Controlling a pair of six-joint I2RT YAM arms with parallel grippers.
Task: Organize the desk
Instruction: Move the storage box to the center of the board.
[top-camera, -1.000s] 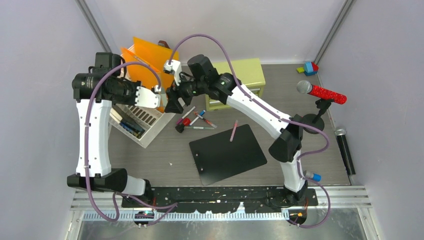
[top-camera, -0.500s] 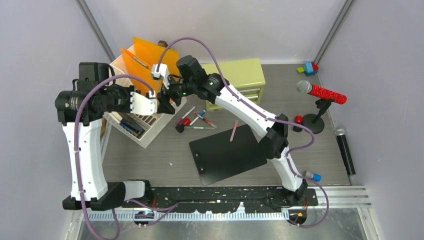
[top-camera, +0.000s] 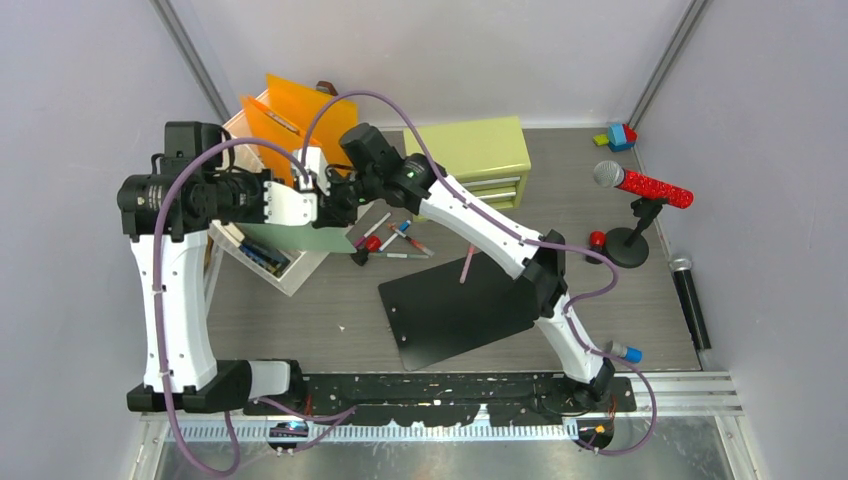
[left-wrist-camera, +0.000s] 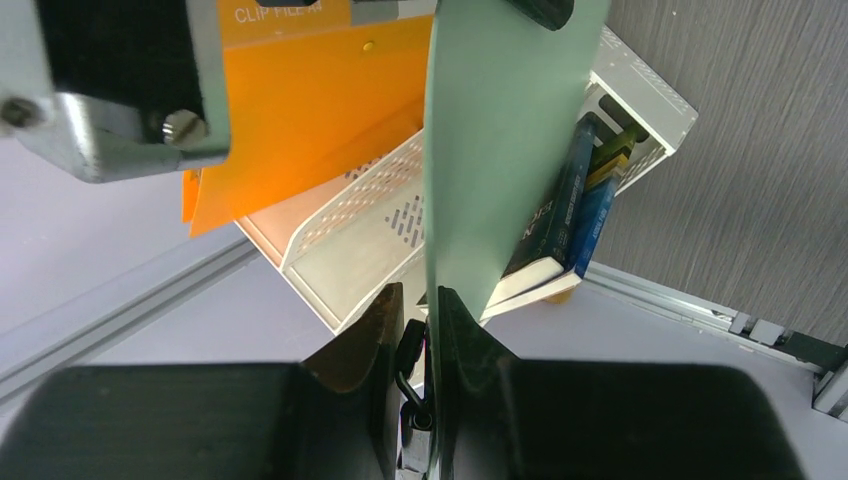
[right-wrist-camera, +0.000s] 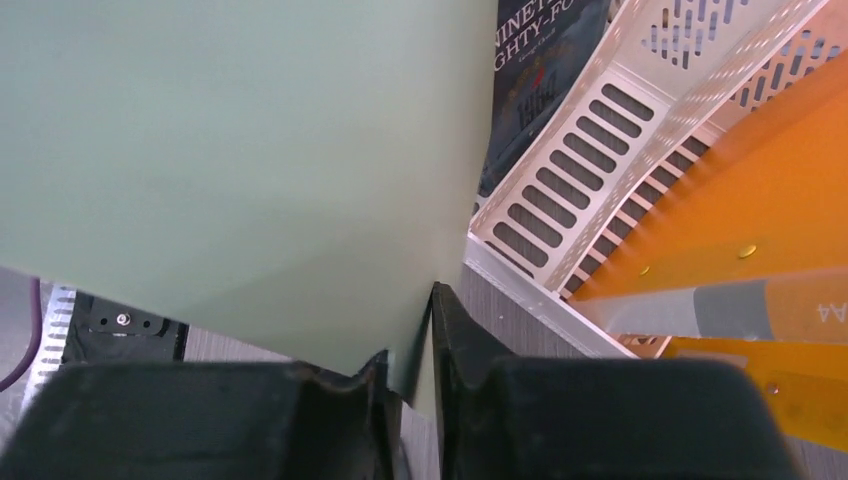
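A pale green folder (top-camera: 296, 238) hangs over the white file rack (top-camera: 283, 262) at the back left of the desk (top-camera: 330, 310). My left gripper (top-camera: 322, 206) is shut on one edge of it. In the left wrist view the green folder (left-wrist-camera: 510, 150) runs up from between the fingers. My right gripper (top-camera: 342, 200) is shut on the same folder from the other side. In the right wrist view the right gripper (right-wrist-camera: 412, 372) pinches a corner of the green folder (right-wrist-camera: 230, 150).
Orange clip files (top-camera: 290, 120) and books (left-wrist-camera: 560, 220) stand in the rack. Pens (top-camera: 395, 240) lie beside a black clipboard (top-camera: 455, 310) that has a pink pen (top-camera: 467, 262) on it. A yellow-green drawer cabinet (top-camera: 475, 150), a red microphone (top-camera: 645, 185) and a black microphone (top-camera: 690, 300) sit further right.
My right gripper moved left to the rack and shut on the green folder. The left arm shifted left, and the folder now shows its flat face.
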